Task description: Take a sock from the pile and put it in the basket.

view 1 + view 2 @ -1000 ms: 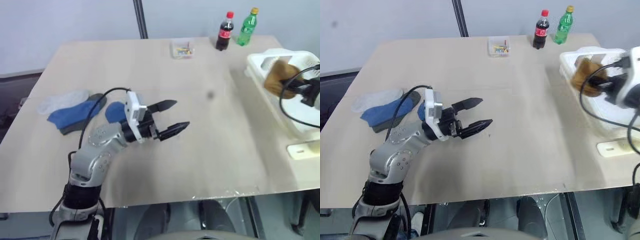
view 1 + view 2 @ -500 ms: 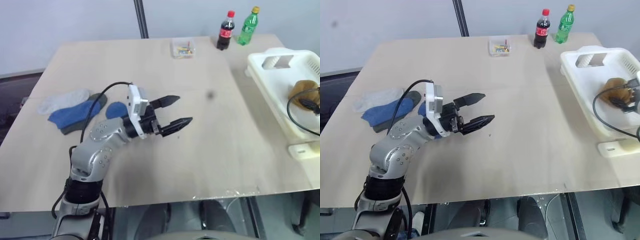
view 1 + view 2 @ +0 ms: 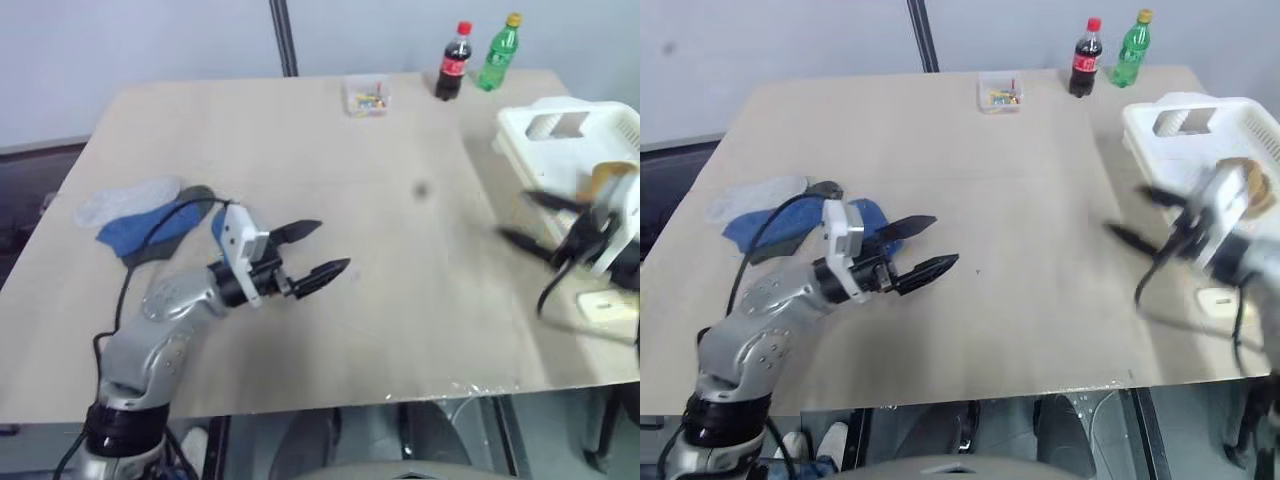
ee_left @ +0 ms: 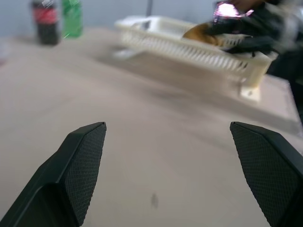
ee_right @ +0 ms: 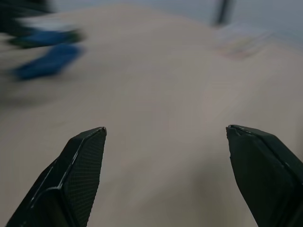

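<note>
The mustard-yellow sock point(image 3: 1252, 184) is lying inside the cream-white basket point(image 3: 1180, 128) at the tabletop's point(image 3: 1030, 200) right edge. The right gripper point(image 3: 1143, 214) is hovering just beside the basket over the bare wood, blurred, its fingers apparently spread wide and holding nothing. The left gripper point(image 3: 921, 247) is hanging near the pile point(image 3: 770, 212) of blue and white socks, fingers wide apart and empty.

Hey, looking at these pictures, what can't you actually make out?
- The sock in the basket: the right eye view shows a mustard patch behind the blurred right gripper; how it lies is unclear.
- The pile: the left arm's cable crosses it, so the sock count is uncertain.
- The small clear box: contents too small to identify.
- Bottle labels: unreadable.
</note>
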